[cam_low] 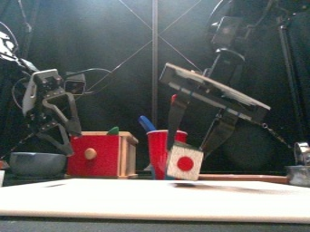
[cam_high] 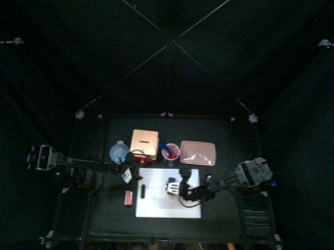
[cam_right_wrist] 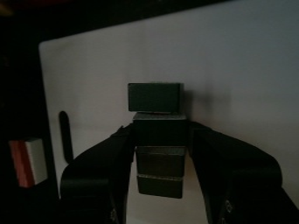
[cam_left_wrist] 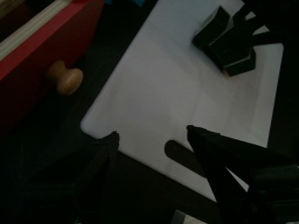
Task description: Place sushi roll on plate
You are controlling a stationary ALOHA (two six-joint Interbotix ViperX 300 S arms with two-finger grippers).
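I read the sushi roll (cam_right_wrist: 156, 98) on the white sheet (cam_right_wrist: 233, 79), dead ahead between the spread, empty jaws of my right tool (cam_right_wrist: 160, 166), far nearer than the left tool (cam_left_wrist: 152, 144), also spread.

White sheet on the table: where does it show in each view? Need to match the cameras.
Top view: the large white flat sheet lies on the table's near half, below picture centre.
Front view: a pale band across the bottom.
Left wrist view: fills the picture's middle.
Right wrist view: the bright area behind the jaws.
Shared landmark: the right gripper hanging over the sheet.
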